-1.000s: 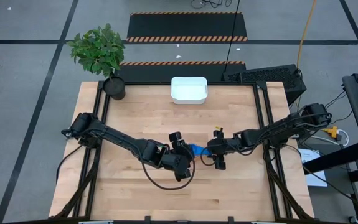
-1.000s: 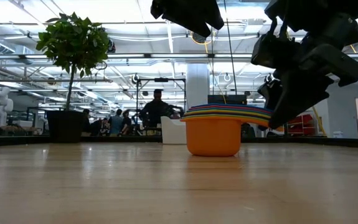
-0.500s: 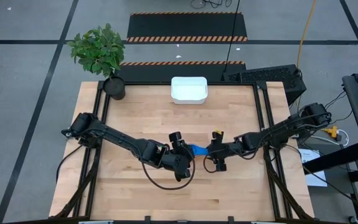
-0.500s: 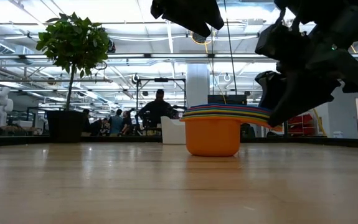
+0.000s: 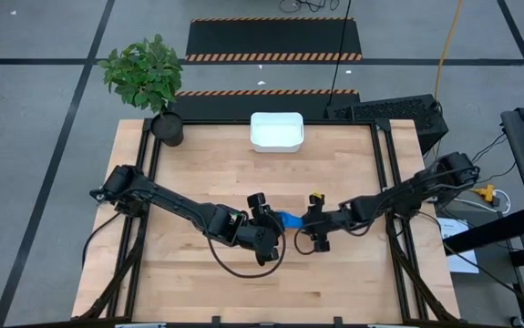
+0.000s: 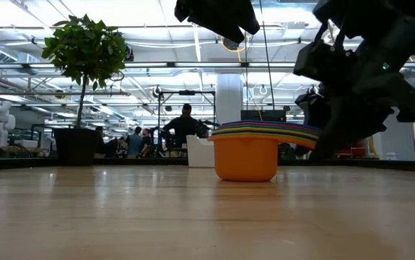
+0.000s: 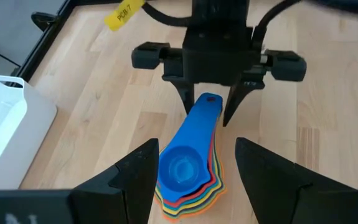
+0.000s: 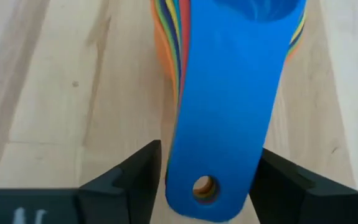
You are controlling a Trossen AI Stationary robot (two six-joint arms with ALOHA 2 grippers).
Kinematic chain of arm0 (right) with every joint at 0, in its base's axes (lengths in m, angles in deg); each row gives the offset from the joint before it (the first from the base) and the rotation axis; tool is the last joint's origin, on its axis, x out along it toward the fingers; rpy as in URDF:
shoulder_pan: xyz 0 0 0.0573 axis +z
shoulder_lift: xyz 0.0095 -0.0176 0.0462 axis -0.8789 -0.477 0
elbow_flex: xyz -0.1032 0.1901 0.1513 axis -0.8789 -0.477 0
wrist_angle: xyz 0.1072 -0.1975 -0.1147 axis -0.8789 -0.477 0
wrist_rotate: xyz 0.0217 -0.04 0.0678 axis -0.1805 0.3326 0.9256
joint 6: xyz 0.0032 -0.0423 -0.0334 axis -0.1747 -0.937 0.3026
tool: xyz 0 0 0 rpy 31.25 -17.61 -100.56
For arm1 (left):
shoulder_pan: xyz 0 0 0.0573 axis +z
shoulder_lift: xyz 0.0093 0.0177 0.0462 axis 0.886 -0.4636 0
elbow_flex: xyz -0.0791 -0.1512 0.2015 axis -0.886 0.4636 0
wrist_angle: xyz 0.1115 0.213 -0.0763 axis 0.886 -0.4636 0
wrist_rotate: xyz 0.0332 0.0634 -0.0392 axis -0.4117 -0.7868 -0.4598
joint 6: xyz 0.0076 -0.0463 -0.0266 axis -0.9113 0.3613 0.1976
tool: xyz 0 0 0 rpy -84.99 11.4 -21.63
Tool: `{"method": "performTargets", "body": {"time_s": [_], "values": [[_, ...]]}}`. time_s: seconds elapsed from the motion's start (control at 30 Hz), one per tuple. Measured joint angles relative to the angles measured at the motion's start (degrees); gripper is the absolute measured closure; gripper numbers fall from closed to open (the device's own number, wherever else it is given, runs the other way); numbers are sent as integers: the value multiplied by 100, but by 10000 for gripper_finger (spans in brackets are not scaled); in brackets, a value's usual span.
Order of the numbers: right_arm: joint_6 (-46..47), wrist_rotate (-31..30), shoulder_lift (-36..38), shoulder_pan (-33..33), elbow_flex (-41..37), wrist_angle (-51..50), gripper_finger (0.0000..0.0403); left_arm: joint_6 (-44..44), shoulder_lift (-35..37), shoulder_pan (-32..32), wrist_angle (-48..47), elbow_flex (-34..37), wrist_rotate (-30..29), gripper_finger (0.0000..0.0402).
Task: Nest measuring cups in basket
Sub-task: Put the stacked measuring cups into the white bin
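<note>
The measuring cups sit stacked one inside another on the wooden table, well apart from the white basket, which stands at the table's far edge beside a dark pot with a green plant. Seen level from the table top, the stack is an orange cup at the bottom with coloured rims layered above it. The blue cup lies on top, its long handle reaching away from the bowl.

The right gripper is at the handle end of the stack. Its two fingers are spread and stand either side of the blue handle's tip, with a gap showing on each side.

The left gripper hovers well above the bowl end of the stack, on the side away from the right gripper. Its fingers are also spread, without touching the cups.
</note>
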Motion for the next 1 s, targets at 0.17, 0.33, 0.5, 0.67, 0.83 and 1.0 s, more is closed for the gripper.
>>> {"method": "performTargets", "body": {"time_s": [0.17,0.33,0.5,0.67,0.83,1.0], "values": [[110,-163,-110,-5,0,119,178,82,0,-12,-16,0,0,188],[87,-138,-64,-4,0,194,180,143,0,-101,-51,0,0,188],[99,-124,-66,-7,2,178,217,141,0,-200,-50,0,4,188],[71,-123,-57,-7,2,190,283,112,0,-221,-50,0,1,188],[-170,-96,274,-59,0,56,283,160,153,-217,-106,0,2,188],[-591,-113,989,-486,150,-488,283,161,478,-298,-430,0,-266,188]]}}
